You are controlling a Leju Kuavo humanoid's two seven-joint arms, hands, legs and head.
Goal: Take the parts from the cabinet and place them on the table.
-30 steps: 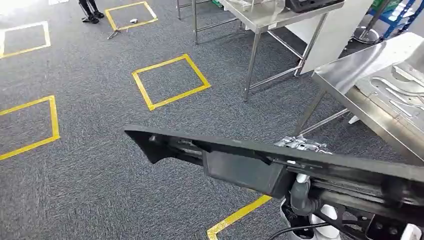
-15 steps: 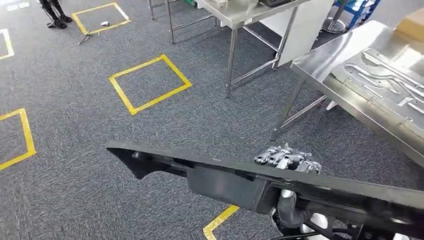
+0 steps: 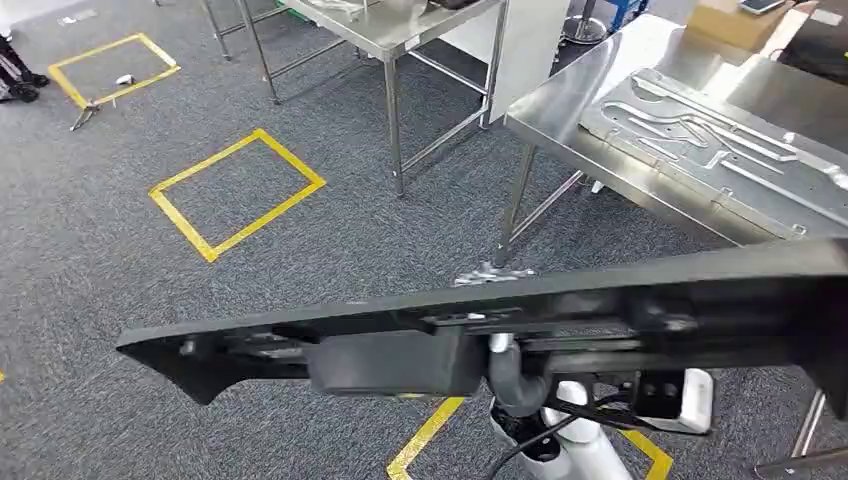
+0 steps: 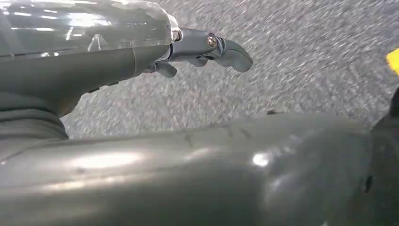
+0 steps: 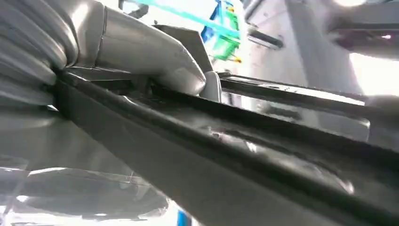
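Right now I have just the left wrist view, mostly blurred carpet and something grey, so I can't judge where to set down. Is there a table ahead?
Observer: Yes. The head view shows a steel table ahead and to the right, beyond the long black part carried across the front.
Operator: Is anything on that table?
Observer: A flat silver panel lies on its top, and the near corner is bare steel.
Operator: Does the right hand have the part?
Observer: In the right wrist view, the right hand has its thumb pressed down on the part's edge.
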